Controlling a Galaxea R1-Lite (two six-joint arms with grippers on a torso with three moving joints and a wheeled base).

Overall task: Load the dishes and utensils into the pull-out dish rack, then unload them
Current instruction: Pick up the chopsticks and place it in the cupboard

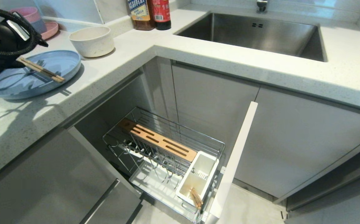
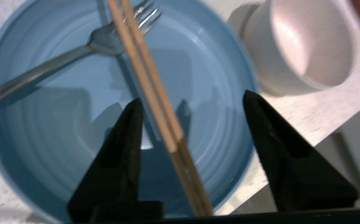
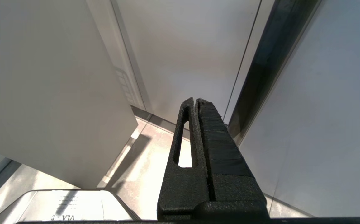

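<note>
The pale blue plate [image 1: 62, 62] [image 2: 58, 130] lies on the counter at the left, with the silver fork [image 2: 43, 70] on it. My left gripper [image 2: 193, 95] hovers over the plate, open. The chopsticks [image 1: 43, 70] [image 2: 155, 93] run between its fingers, close to one finger and clear of the other. The cream bowl [image 1: 92, 40] [image 2: 304, 46] stands just behind the plate. The pull-out dish rack [image 1: 198, 138] is drawn out below the counter, and more wooden sticks [image 1: 196, 197] stand in its white cutlery holder [image 1: 200, 174]. My right gripper [image 3: 195, 100] is shut and parked low beside cabinet fronts.
The rack's narrow white door front [image 1: 236, 158] juts out beside the basket, and a wooden knife block [image 1: 158, 140] lies across it. A steel sink [image 1: 261, 34] sits at the back right, two bottles [image 1: 149, 14] by the wall, and a pink plate [image 1: 50, 29] and stacked bowls [image 1: 32, 17] at the far left.
</note>
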